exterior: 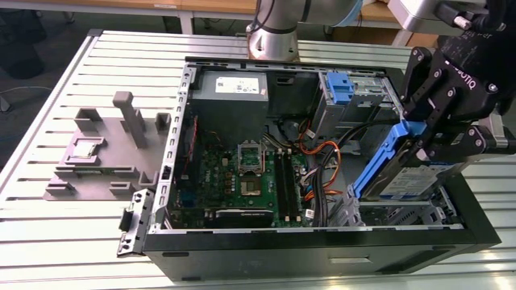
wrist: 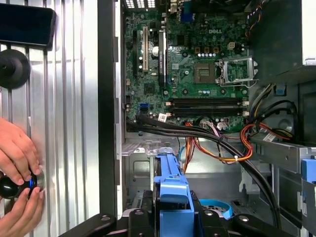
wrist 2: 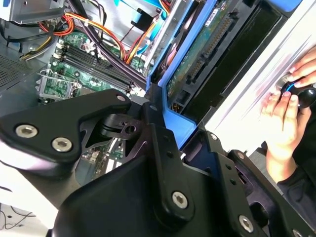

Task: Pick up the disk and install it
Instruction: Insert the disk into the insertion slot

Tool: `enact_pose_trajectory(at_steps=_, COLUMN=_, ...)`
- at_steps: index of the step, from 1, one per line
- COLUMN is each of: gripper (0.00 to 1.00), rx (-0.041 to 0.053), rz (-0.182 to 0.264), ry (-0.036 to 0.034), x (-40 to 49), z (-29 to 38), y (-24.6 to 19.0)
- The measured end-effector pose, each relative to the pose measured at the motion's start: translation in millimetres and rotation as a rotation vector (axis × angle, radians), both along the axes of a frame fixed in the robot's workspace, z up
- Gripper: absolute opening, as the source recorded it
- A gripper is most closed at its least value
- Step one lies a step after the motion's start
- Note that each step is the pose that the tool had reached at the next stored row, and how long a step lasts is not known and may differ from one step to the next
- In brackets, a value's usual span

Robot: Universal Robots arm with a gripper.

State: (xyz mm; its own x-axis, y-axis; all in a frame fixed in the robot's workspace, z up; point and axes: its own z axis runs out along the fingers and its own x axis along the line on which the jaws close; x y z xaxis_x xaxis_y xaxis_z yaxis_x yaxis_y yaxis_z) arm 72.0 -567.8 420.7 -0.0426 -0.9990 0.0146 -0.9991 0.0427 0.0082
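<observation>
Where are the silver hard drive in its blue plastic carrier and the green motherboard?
silver hard drive in blue plastic carrier (exterior: 411, 180): exterior view, on its white label.
green motherboard (wrist: 183, 92): first wrist view, bare board beside the socket.

I am holding my hand (exterior: 421, 145) on the exterior view's right, its black fingers (exterior: 421, 84) pointing straight down. The fingers are pressing from both sides on the blue frame of the disk (exterior: 407, 178), which is hanging slanted beneath them. In both wrist views my hand (wrist 2: 165, 126) (wrist: 174, 217) is gripping that blue edge between its linkages. My arm (exterior: 274, 27) is rising at the back, my wrist (exterior: 439, 15) crossing above.
</observation>
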Motion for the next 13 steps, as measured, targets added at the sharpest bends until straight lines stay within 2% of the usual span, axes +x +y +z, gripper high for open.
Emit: enact_pose_trajectory(at_steps=13, gripper=0.37, rx=0.0001, rz=0.0, ry=-0.0001, x=0.0, z=-4.8, y=-1.6)
